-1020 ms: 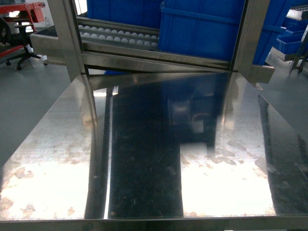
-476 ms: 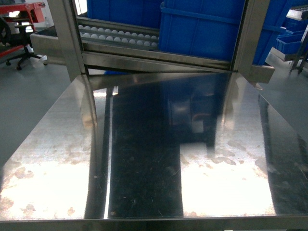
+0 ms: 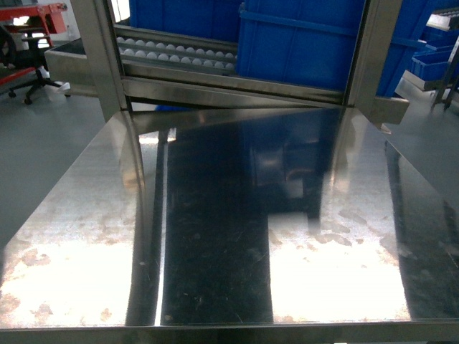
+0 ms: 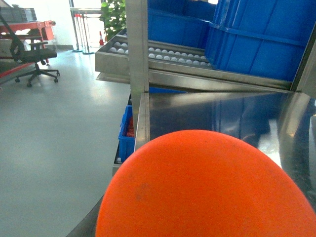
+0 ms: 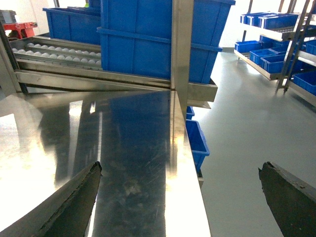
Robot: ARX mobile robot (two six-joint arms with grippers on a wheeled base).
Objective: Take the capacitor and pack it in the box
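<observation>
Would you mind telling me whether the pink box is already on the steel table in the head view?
No, the steel table shows only reflections, with blue bins behind it on the rack.

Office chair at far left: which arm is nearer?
Left. Its wrist camera sits at the left edge of the table, the office chair across the floor beyond; the right gripper is at the opposite edge.
</observation>
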